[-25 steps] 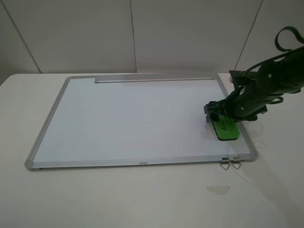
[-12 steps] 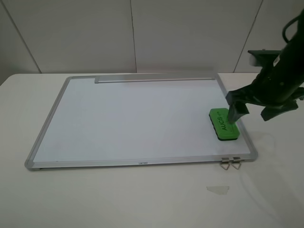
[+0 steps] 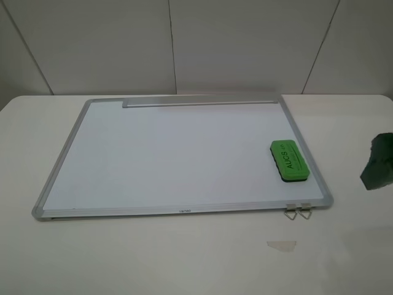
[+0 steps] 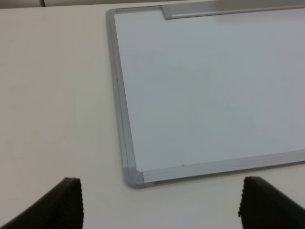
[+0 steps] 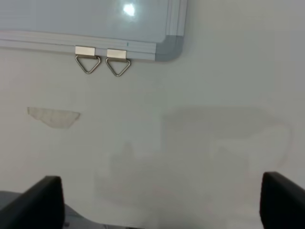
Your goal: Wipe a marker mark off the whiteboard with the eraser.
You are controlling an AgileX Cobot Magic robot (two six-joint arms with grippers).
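Both pairs of fingers read to me as spread wide and holding nothing: right gripper (image 5: 157, 200) over bare table (image 3: 184, 258) near the two metal clips (image 5: 102, 59), left gripper (image 4: 159, 205) off a whiteboard (image 3: 172, 153) corner. I see the eraser (image 3: 289, 161) lying flat by the whiteboard's right edge.

**Board surface open, one block near the right edge**

I see the whiteboard (image 3: 172, 153) lying flat on the table (image 3: 184, 258), its white face bare across the left and middle, so I could sweep there freely. The only thing standing on it is the green eraser (image 3: 290, 161), close to the right frame. A raised tray strip (image 3: 199, 102) runs along the far edge, and two metal clips (image 5: 102, 59) jut from the near edge by the right corner. A small scrap (image 3: 281, 245) lies flat on the table near the clips.
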